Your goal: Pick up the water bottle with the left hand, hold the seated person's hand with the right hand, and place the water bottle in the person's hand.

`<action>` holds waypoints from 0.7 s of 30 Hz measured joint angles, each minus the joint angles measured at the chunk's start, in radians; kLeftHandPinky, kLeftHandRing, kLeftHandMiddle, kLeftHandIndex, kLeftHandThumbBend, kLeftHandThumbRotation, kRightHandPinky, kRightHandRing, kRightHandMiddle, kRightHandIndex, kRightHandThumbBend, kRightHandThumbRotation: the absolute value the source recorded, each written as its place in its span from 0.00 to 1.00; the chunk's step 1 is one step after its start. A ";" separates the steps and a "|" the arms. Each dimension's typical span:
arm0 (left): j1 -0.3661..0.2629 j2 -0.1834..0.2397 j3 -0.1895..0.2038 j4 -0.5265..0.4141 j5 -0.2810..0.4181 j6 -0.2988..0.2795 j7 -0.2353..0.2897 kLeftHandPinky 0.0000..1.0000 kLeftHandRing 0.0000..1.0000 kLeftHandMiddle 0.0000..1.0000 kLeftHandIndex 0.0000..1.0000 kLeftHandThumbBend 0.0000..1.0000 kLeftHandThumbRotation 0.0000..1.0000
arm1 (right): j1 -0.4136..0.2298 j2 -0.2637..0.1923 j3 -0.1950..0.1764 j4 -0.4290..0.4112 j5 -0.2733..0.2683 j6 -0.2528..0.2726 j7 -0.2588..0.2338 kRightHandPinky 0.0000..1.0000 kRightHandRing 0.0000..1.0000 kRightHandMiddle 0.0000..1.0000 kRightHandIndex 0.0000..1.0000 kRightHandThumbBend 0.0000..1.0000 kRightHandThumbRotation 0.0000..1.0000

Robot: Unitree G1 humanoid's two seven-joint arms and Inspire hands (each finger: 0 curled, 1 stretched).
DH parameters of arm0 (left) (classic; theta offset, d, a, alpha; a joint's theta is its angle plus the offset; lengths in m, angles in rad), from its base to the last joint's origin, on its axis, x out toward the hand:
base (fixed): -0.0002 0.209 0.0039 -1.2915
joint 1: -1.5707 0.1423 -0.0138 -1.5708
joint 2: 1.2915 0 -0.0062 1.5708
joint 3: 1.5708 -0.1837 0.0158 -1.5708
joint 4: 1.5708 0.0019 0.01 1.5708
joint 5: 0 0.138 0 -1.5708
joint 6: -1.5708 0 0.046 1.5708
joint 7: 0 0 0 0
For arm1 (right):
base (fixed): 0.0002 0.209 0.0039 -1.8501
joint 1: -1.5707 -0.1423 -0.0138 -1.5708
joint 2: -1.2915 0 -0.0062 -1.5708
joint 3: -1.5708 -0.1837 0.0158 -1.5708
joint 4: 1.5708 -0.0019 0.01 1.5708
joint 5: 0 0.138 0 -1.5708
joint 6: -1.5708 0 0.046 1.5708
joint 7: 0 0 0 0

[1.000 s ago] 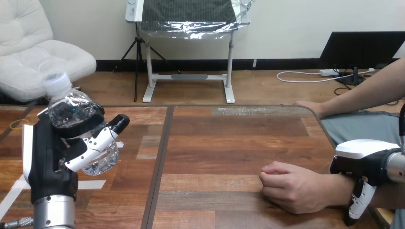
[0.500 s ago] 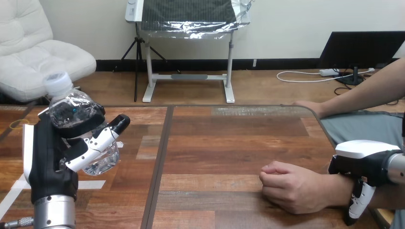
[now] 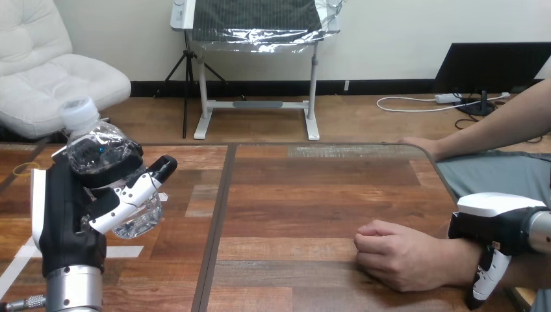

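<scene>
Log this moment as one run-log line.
left hand: shut on water bottle, view's left | right hand: curled over person's wrist | person's near hand: fisted on table | handover: not yet done

left hand (image 3: 65, 214) — black, white shells | right hand (image 3: 494, 222) — same | forearms (image 3: 73, 290) silver

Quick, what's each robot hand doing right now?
Left hand: shut on the bottle.
Right hand: over the person's wrist; whether it grips cannot be told.

One water bottle (image 3: 97, 146), two robot hands (image 3: 65, 221) (image 3: 497, 222), perhaps two person's hands (image 3: 403, 257) (image 3: 419, 144)
</scene>
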 measured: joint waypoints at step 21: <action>0.000 -0.003 0.000 0.000 -0.006 0.000 -0.001 0.18 0.22 0.28 0.37 0.51 0.00 | 0.028 -0.006 -0.037 -0.019 0.048 0.017 0.021 0.12 0.18 0.26 0.27 0.77 0.00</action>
